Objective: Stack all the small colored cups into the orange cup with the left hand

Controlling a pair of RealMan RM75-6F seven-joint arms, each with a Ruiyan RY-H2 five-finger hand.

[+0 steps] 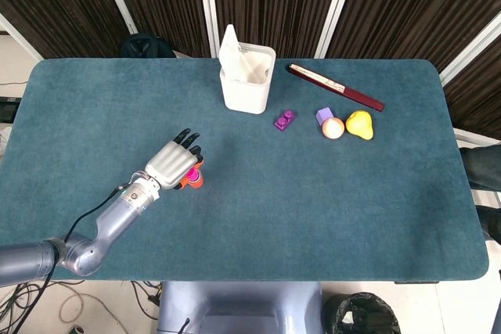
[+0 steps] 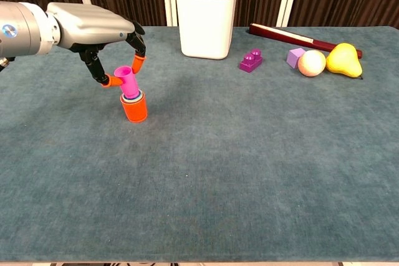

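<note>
Pink cup (image 2: 126,80) sits tilted in the mouth of the orange cup (image 2: 134,108) (a blue one already nested inside), pinched by the left hand (image 2: 93,23) — mid-insertion, I judge. Next: straighten it, press it down, then let go. Right hand is out of view.

A white container (image 2: 206,20), purple brick (image 2: 250,60), lilac cube (image 2: 295,57), ball (image 2: 312,63), yellow pear (image 2: 345,60) and dark red stick (image 2: 293,37) sit on the table (image 2: 249,172).

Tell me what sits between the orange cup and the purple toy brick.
Nothing: between the orange cup and the purple toy brick only bare blue table mat shows, clearest in the chest view.
</note>
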